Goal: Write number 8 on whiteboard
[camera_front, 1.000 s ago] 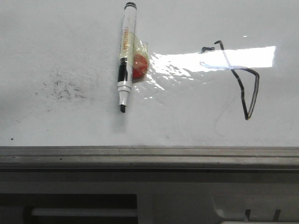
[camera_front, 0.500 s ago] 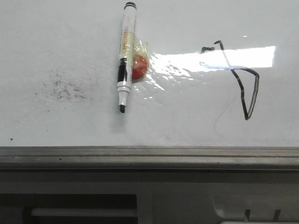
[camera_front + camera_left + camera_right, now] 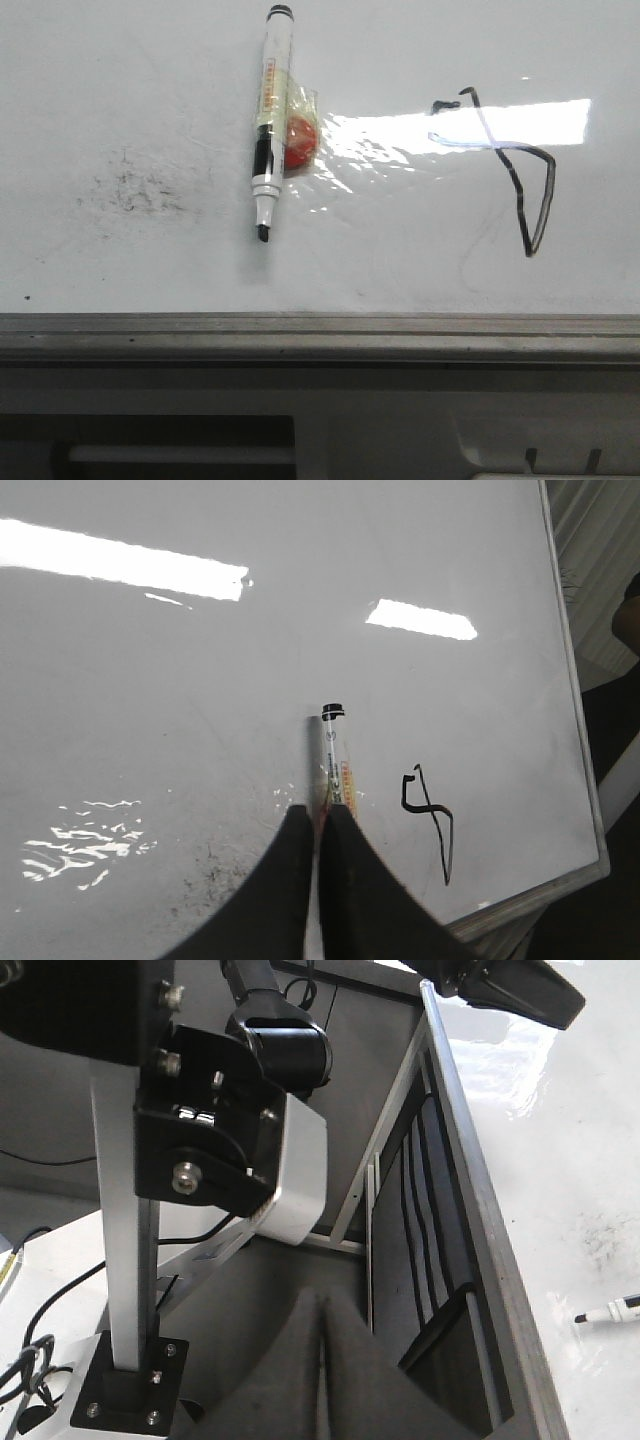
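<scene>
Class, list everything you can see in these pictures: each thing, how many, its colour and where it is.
whiteboard: one, glossy white, grey rail along its near edge
marker: one, white and black, uncapped, lying on the board left of centre, tip toward the rail
red object: one, under clear film beside the marker; cannot tell what it is
number 8: one, thin black angular line, right part of the board
grey smudges: one patch, left of the marker
left gripper: black, shut, above the marker
right gripper: black, shut, off the board's edge

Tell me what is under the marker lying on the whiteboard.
The marker lies on the whiteboard. A red object wrapped in clear tape sticks out beside its barrel. How far it reaches beneath the barrel is hidden. The number 8 sits apart, uncovered.
</scene>
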### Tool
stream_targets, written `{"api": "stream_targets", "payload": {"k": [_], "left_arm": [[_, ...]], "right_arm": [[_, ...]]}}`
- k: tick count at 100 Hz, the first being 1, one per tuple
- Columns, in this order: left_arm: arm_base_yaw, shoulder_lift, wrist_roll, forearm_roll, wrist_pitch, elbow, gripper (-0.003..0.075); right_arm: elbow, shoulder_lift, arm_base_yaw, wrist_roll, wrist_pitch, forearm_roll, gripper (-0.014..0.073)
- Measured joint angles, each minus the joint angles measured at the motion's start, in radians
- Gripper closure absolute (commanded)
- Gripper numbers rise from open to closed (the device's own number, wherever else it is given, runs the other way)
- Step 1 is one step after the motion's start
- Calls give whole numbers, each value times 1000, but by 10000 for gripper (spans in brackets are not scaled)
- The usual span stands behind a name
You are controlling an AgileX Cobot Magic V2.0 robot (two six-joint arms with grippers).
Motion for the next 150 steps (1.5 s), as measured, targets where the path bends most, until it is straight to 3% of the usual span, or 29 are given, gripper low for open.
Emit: {"api": "stream_targets", "payload": {"k": [13, 24, 31, 50, 58, 76, 103, 116, 150], "left_arm": [[47, 0, -9, 242, 30, 50, 741], [152, 0, -159, 677, 152, 134, 741], [252, -2, -397, 948, 210, 192, 741], [498, -83, -1272, 1720, 383, 315, 741], [552, -152, -1466, 1910, 432, 347, 741], [704, -271, -1598, 1922, 477, 384, 741], [907, -318, -1618, 1801, 600, 384, 741], [958, -318, -1625, 1780, 729, 384, 741], [989, -318, -1631, 1774, 742, 384, 741]], "right_arm": [[0, 0, 0, 0, 0, 0, 657], [0, 0, 0, 0, 0, 0, 657], [0, 0, 0, 0, 0, -2, 657], [0, 0, 0, 0, 0, -2, 657], [0, 0, 0, 0, 0, -2, 657], [0, 0, 0, 0, 1, -2, 657], [0, 0, 0, 0, 2, -2, 657], [0, 0, 0, 0, 2, -2, 657], [0, 0, 0, 0, 2, -2, 657]]}}
